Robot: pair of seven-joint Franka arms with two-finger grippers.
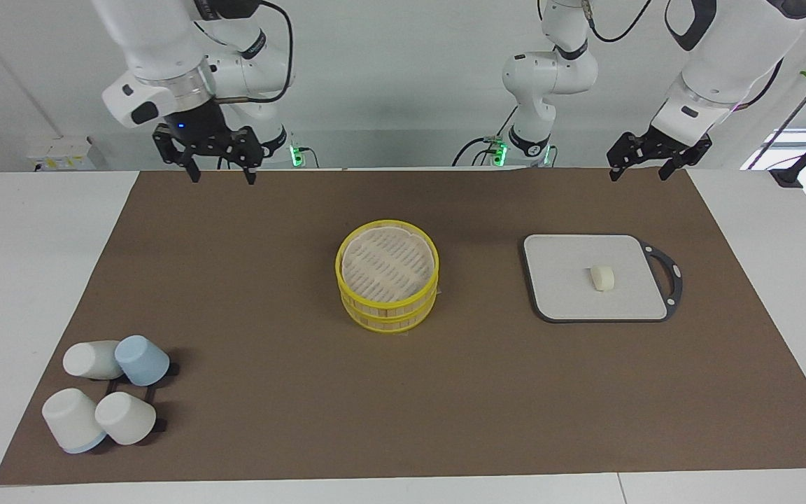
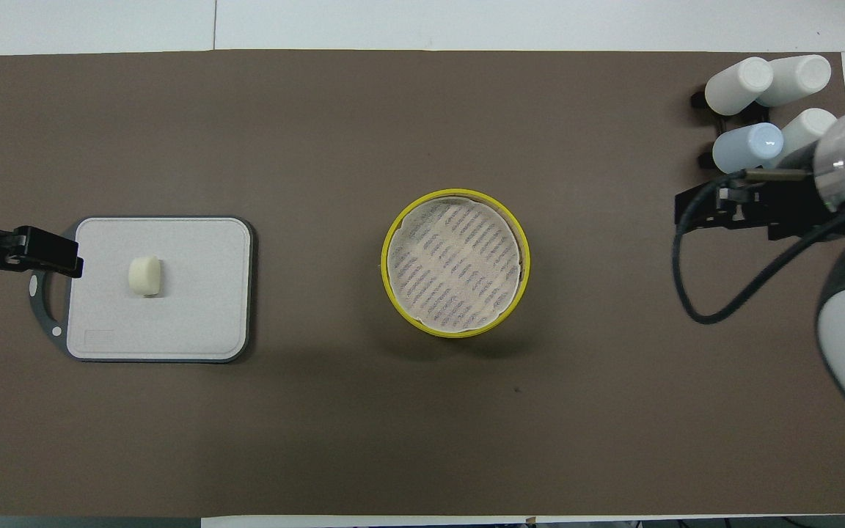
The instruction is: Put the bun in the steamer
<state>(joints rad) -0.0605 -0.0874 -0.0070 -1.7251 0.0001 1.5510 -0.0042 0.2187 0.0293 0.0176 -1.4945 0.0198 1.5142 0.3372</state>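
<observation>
bun [image 2: 145, 276] lies on grey cutting board [image 2: 195, 323], steamer [image 2: 455, 262] mid-table

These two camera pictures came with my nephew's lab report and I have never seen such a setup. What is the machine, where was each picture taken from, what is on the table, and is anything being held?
The machine is a pair of white robot arms, each ending in a black two-finger gripper. One picture looks across the table at the robots. The other looks down from above their own end, so it is turned half around.

On the brown mat a round yellow-rimmed steamer stands in the middle, with no lid on it and nothing in it. Toward the left arm's end lies a grey cutting board with a small cream bun on it. Toward the right arm's end, farther from the robots, four cups sit upturned on a black rack.

Nothing is held. The left gripper and right gripper both hang in the air over the mat's two ends, jaws open.
</observation>
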